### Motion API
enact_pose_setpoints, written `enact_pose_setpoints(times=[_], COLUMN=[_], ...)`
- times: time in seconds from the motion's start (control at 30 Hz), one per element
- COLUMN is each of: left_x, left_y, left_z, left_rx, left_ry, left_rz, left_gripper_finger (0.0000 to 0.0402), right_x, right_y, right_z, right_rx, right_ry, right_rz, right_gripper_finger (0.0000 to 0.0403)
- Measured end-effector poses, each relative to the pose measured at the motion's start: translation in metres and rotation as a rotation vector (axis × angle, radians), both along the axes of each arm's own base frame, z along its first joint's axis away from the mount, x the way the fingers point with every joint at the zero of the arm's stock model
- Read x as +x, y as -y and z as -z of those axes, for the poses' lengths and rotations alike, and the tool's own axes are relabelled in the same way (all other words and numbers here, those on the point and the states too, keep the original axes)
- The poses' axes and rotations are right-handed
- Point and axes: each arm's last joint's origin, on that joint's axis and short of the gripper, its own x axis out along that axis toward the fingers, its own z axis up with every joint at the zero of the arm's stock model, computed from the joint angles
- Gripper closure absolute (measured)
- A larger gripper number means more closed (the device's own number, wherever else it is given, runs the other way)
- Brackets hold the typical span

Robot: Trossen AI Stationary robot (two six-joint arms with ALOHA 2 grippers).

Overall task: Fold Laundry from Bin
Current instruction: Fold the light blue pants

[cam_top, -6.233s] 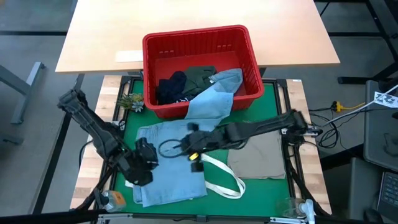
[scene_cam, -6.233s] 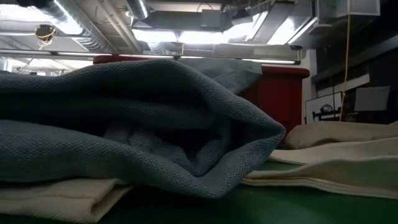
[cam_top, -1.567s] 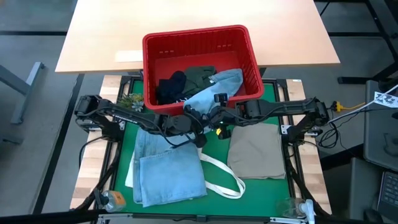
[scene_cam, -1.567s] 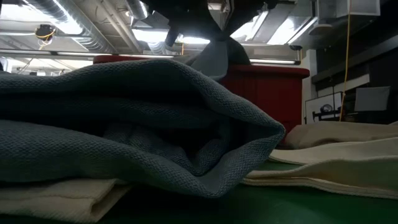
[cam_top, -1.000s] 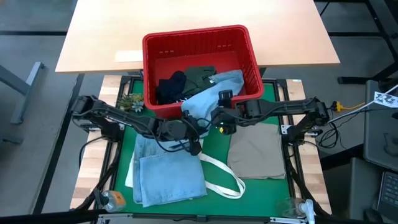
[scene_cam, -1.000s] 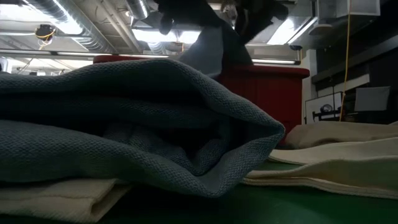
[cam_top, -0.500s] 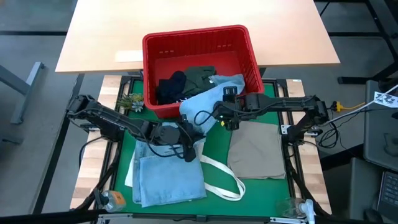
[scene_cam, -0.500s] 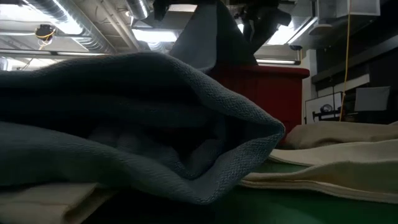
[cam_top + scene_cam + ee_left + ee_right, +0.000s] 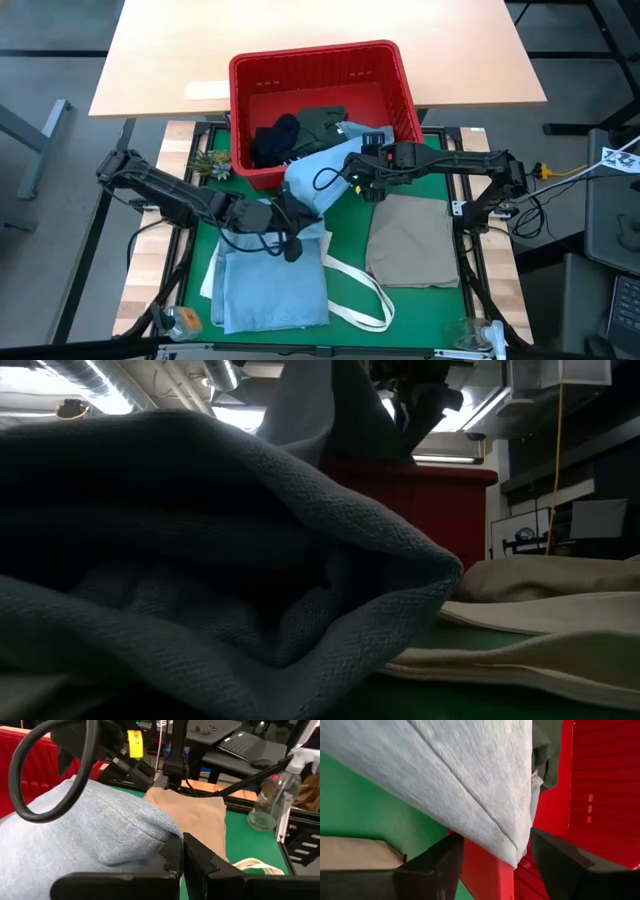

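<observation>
Red bin at the table's far side, light blue jeans draped over its near rim, left gripper clamped on the jeans just before the bin, right gripper spread wide at that rim, fingers astride the denim, folded khaki garment nearer.

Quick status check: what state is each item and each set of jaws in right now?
Light blue jeans: draped over the bin's front rim, pinched by the left gripper.
Red bin: upright, clothes inside.
Khaki cloth: folded flat on the mat.
Left gripper: jaws shut on jeans.
Right gripper: jaws open.
</observation>
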Motion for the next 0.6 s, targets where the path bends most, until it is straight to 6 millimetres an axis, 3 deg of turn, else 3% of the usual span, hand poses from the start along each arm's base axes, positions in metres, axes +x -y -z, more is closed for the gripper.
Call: enact_pose_setpoints(times=[0.27, 0.6], left_x=[-0.007, -0.011], left_y=[0.008, 0.019], left_z=[-0.001, -0.001], left_rx=[0.01, 0.013], left_ry=[-0.021, -0.019], left_rz=[0.032, 0.061], left_gripper_finger=[0.04, 0.04], right_x=[0.0, 0.0], right_y=[0.0, 0.0], right_z=[0.0, 0.0], right_rx=[0.002, 0.001], right_ry=[0.002, 0.002], right_rz=[-0.001, -0.002], right_gripper_finger=[0.0251, 0.0309])
